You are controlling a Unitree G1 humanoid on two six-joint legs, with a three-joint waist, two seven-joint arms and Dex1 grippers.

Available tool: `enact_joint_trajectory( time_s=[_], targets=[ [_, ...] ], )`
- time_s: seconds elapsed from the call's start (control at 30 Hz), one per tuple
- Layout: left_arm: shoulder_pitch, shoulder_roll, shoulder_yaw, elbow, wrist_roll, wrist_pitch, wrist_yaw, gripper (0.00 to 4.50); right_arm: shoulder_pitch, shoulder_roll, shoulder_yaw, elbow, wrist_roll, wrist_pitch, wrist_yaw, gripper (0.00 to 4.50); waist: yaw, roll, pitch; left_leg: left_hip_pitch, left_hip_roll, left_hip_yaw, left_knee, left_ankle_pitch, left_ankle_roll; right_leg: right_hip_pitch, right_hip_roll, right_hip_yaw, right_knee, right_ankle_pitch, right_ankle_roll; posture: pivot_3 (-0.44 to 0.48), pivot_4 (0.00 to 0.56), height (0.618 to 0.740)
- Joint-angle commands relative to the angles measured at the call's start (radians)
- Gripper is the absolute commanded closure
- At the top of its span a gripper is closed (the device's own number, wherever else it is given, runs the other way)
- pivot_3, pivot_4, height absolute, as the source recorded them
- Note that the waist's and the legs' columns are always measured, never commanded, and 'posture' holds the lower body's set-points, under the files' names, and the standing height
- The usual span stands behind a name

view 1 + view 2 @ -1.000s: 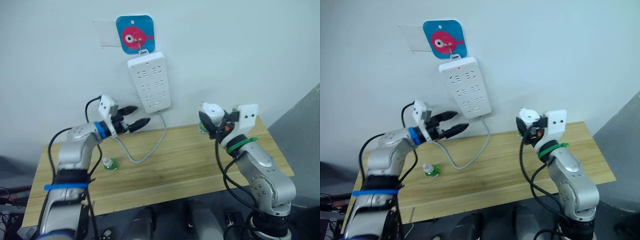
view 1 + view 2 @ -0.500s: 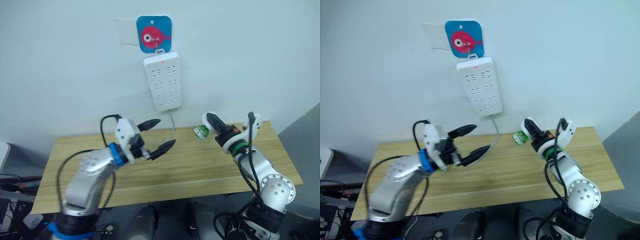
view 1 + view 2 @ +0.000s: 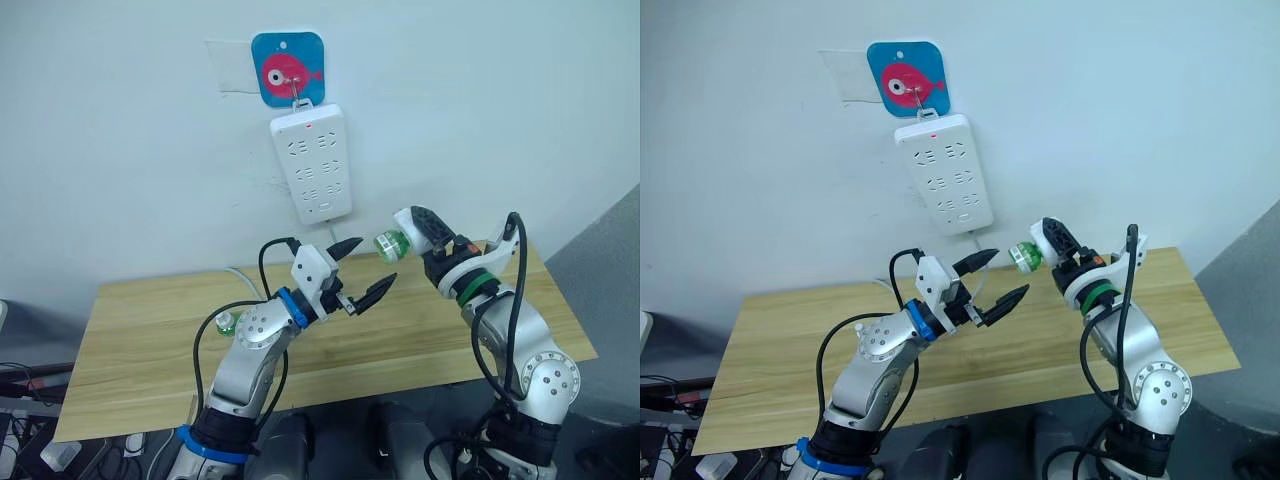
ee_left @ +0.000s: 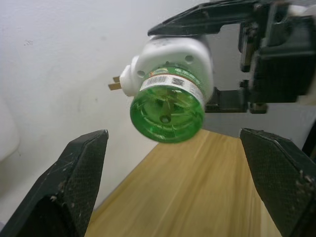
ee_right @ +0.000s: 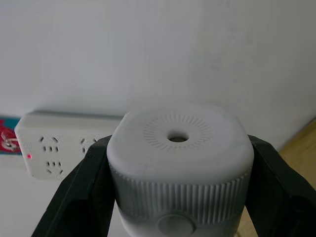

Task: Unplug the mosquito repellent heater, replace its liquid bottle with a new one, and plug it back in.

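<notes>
Above the wooden table [image 3: 420, 330], centre-right of the head views, the right gripper [image 3: 418, 232] pinches the mosquito repellent heater [image 4: 170, 54], its green bottle [image 4: 168, 111] facing the left gripper [image 3: 362, 272], spread wide just beside it; the label seems unreadable.

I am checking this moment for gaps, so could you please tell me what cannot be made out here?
- Small green bottle on the wooden table: partly behind the left arm, too small to read.
- White rounded plastic heater: the right wrist view hides its green bottle.
- Label text: blurred, left wrist view.
</notes>
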Motion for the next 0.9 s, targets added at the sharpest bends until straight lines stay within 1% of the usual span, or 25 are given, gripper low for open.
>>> enact_joint_trajectory(
  time_s=[0.03, 0.27, 0.6, 0.7, 0.87, 0.9],
  targets=[
    [-0.031, -0.024, -0.020, 0.009, 0.011, -0.042, 0.006, 0.03, 0.009, 0.000, 0.055, -0.049, 0.052, -0.050, -0.014, 1.49, 0.000, 0.000, 0.000, 0.000, 0.000, 0.000, 0.000, 0.000, 0.000, 0.000, 0.000, 0.000, 0.000, 0.000, 0.000, -0.093, 0.220, 0.740],
    [-0.064, -0.039, -0.022, 0.059, 0.020, -0.069, 0.011, 0.03, 0.017, -0.061, 0.106, -0.049, 0.080, -0.109, -0.005, 1.49, 0.000, 0.000, 0.000, 0.000, 0.000, 0.001, 0.001, 0.000, 0.001, 0.000, 0.001, 0.000, 0.000, 0.000, 0.001, -0.094, 0.219, 0.740],
    [-0.046, -0.047, -0.019, 0.039, 0.008, -0.072, 0.030, 0.03, 0.058, -0.128, 0.134, -0.029, 0.102, -0.153, 0.045, 1.49, 0.001, 0.000, 0.000, 0.000, 0.000, 0.002, 0.001, 0.000, 0.001, 0.000, 0.001, 0.001, 0.000, 0.000, 0.001, -0.096, 0.218, 0.740],
    [-0.035, -0.047, -0.013, 0.024, -0.019, -0.045, 0.025, 0.66, 0.061, -0.138, 0.138, -0.024, 0.103, -0.164, 0.054, 1.49, 0.001, 0.000, 0.000, 0.000, 0.000, 0.002, 0.001, 0.000, 0.001, 0.000, 0.001, 0.002, 0.000, 0.000, 0.001, -0.096, 0.220, 0.740],
    [-0.036, -0.047, -0.004, 0.033, -0.032, -0.032, 0.027, 2.17, 0.062, -0.153, 0.149, -0.019, 0.105, -0.174, 0.069, 1.49, 0.001, 0.000, 0.000, 0.000, 0.000, 0.002, 0.001, 0.000, 0.001, 0.000, 0.001, 0.002, 0.000, 0.000, 0.001, -0.097, 0.220, 0.740],
    [-0.038, -0.048, -0.004, 0.034, -0.033, -0.031, 0.027, 2.20, 0.063, -0.155, 0.152, -0.018, 0.106, -0.176, 0.071, 1.49, 0.001, 0.000, 0.000, 0.000, 0.000, 0.002, 0.001, 0.000, 0.001, 0.000, 0.001, 0.002, 0.000, 0.000, 0.001, -0.096, 0.218, 0.740]
  ],
)
